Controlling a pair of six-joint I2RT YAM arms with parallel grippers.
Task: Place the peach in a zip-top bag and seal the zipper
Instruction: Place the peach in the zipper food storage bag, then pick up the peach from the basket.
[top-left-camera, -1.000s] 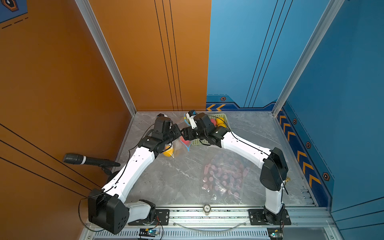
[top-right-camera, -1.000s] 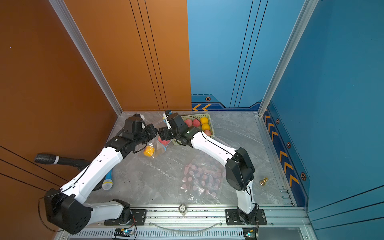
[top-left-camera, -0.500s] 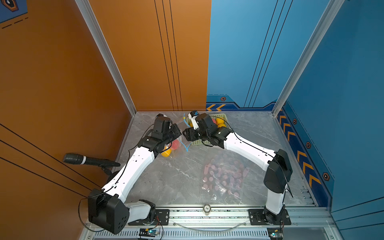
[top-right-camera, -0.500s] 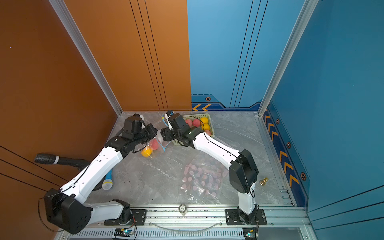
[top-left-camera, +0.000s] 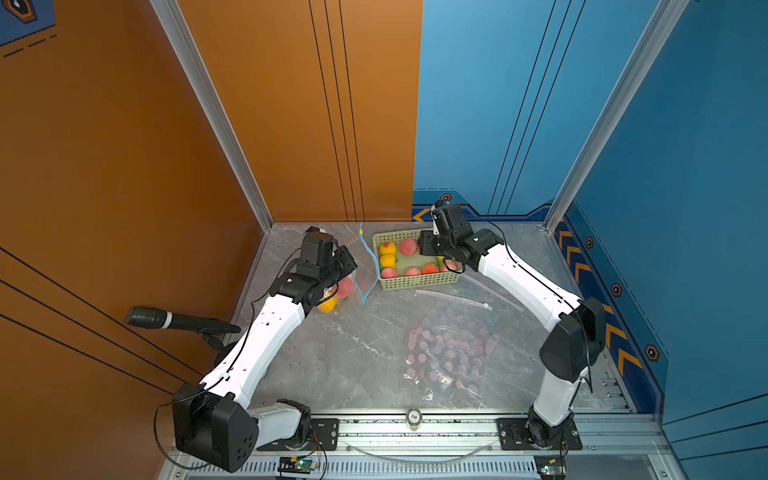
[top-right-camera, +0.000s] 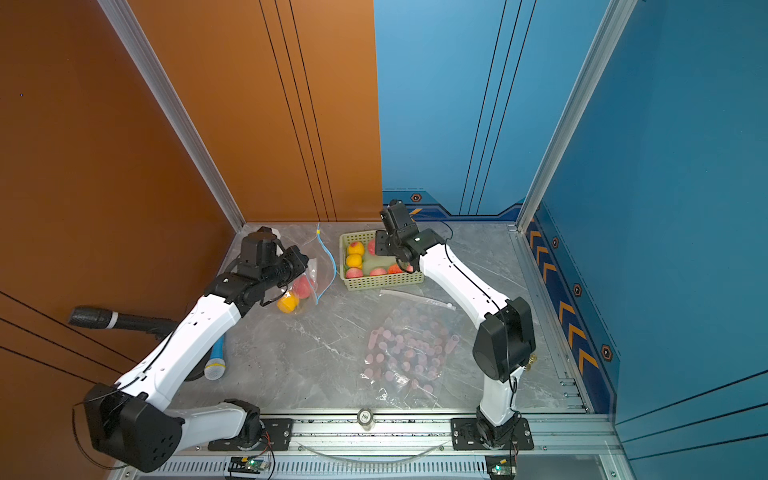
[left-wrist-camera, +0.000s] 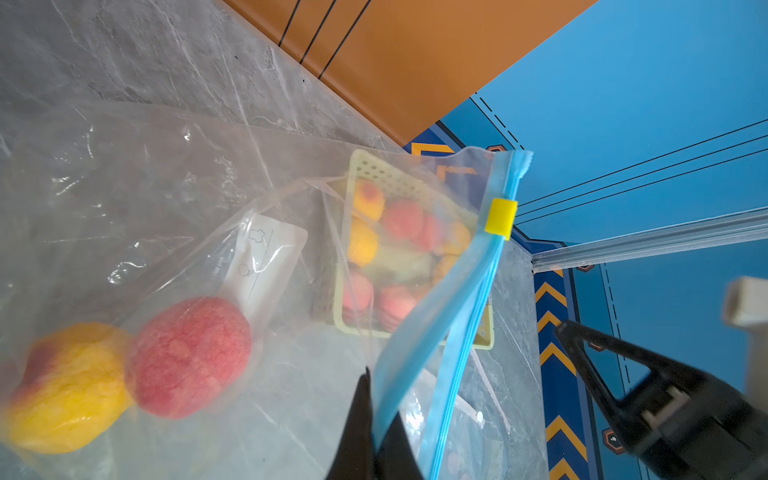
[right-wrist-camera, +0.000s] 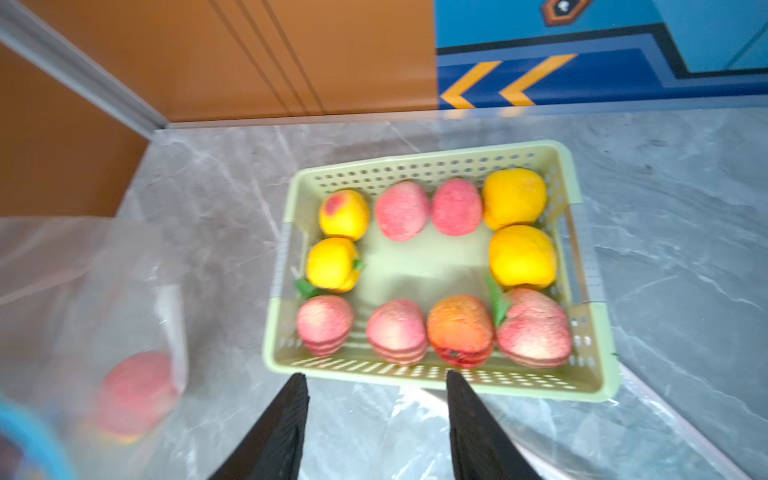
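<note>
The clear zip-top bag (top-left-camera: 354, 277) hangs at the back left, and my left gripper (left-wrist-camera: 376, 401) is shut on its blue zipper (left-wrist-camera: 469, 291) edge. The yellow slider (left-wrist-camera: 500, 218) sits at the zipper's far end, and the mouth gapes. Inside lie a pink peach (left-wrist-camera: 189, 355) and a yellow one (left-wrist-camera: 68, 386), seen in both top views too (top-left-camera: 345, 287) (top-right-camera: 302, 286). My right gripper (right-wrist-camera: 376, 380) hovers open and empty at the near rim of the green basket (right-wrist-camera: 415, 376), which holds several more peaches.
A second clear bag (top-left-camera: 449, 353) of small pink pieces lies at the front right. An empty bag's strip (top-left-camera: 453, 298) lies just in front of the basket (top-left-camera: 415, 284). A black microphone (top-left-camera: 166, 320) juts in from the left wall; a blue one (top-right-camera: 216, 361) lies under my left arm.
My right arm has pulled back from the bag's mouth to the basket, its jaws narrowing. The pink peach now lies in the bag. The left gripper has kept its hold.
</note>
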